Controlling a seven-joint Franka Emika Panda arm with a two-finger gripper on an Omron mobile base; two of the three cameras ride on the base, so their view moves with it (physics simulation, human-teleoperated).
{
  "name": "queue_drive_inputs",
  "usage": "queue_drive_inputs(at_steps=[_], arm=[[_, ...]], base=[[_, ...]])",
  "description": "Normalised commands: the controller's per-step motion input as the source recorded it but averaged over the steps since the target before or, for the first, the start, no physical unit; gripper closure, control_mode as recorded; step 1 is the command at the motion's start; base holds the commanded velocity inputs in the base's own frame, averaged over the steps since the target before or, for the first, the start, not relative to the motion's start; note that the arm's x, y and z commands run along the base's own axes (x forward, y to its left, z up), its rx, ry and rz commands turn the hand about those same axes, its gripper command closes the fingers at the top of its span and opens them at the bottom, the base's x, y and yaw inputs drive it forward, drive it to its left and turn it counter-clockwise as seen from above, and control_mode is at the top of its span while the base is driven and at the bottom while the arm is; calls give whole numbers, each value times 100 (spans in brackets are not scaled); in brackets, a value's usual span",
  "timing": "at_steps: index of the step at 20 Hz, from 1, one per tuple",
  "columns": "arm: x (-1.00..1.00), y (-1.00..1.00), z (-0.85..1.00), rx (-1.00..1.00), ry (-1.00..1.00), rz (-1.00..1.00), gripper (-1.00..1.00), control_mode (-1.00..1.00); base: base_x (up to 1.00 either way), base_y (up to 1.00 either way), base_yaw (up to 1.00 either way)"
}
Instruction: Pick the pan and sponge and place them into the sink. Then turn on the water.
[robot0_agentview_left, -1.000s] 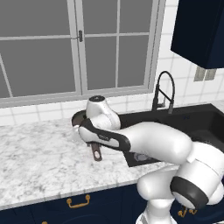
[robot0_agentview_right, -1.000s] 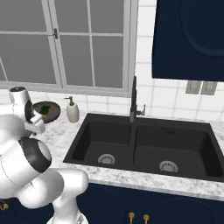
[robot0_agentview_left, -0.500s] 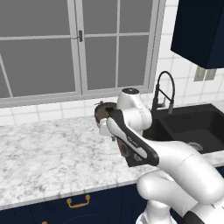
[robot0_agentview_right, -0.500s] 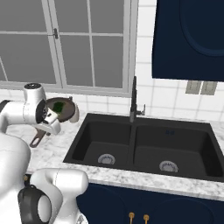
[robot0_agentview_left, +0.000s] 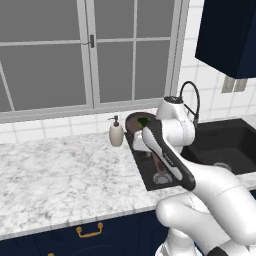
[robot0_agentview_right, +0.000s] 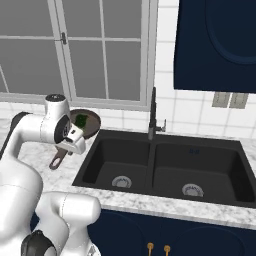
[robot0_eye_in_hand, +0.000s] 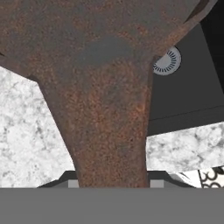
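The hand (robot0_agentview_right: 70, 141) is clamped on the short handle of the small round rusty-brown frying pan (robot0_agentview_right: 86, 124), held in the air above the white marble counter (robot0_agentview_right: 30, 150) at the left edge of the large black double-basin sink (robot0_agentview_right: 165, 167), with the small green sponge (robot0_agentview_right: 81, 119) riding inside it. Judging by this, pick-up is done; lowering both into a basin and working the tall dark gooseneck faucet (robot0_agentview_right: 153, 115) remain. Against a second ago, the pan has swung from over the counter toward the sink.

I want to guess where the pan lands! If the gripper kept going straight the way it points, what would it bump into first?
Probably the sink: past the pan held by the gripper, the hand view looks down onto the black basin near its drain. Depth is unclear.
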Motion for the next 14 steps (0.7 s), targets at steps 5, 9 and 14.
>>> queue_drive_inputs(at_steps=[5,9,14], arm=[[13,-56,2,0,2,0,100,-100],[0,-75,0,0,0,0,100,-100],[0,-71,5,0,0,0,100,-100]], base=[[0,0,0],[0,0,0],[0,0,0]])
